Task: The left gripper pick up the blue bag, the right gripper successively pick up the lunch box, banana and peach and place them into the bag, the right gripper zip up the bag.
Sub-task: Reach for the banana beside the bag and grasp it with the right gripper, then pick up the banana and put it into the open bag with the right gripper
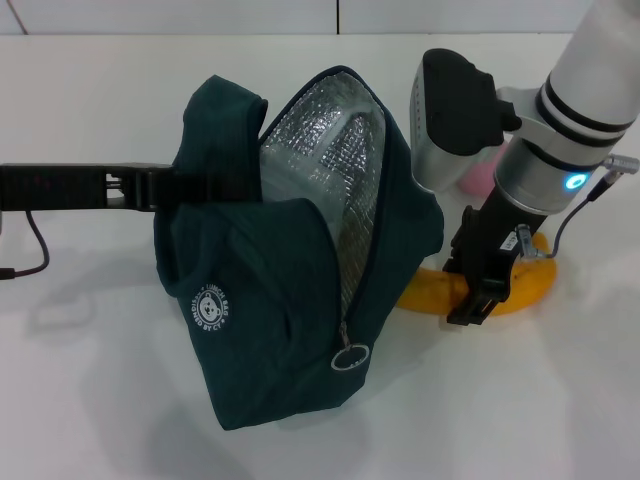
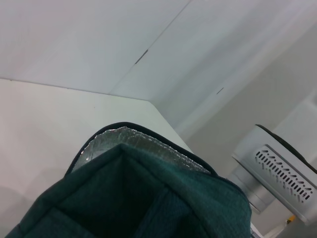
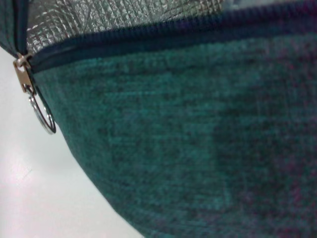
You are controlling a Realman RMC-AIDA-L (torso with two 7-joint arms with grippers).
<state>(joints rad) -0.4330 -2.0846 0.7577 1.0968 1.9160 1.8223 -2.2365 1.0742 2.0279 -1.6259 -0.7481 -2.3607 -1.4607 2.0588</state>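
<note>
beside blue bag (image 1: 290, 270), right gripper (image 1: 478, 292) straddles banana (image 1: 530, 285).

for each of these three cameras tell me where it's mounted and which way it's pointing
Head view: on the robot's head, looking forward and down at the blue bag, banana and both arms.
Left wrist view: on the left arm, looking over the bag's foil-lined rim; the right arm's silver joint shows.
Right wrist view: on the right arm, close against the bag's side by the ring zip pull; no robot parts show.
Shared: all three show the bag.
</note>
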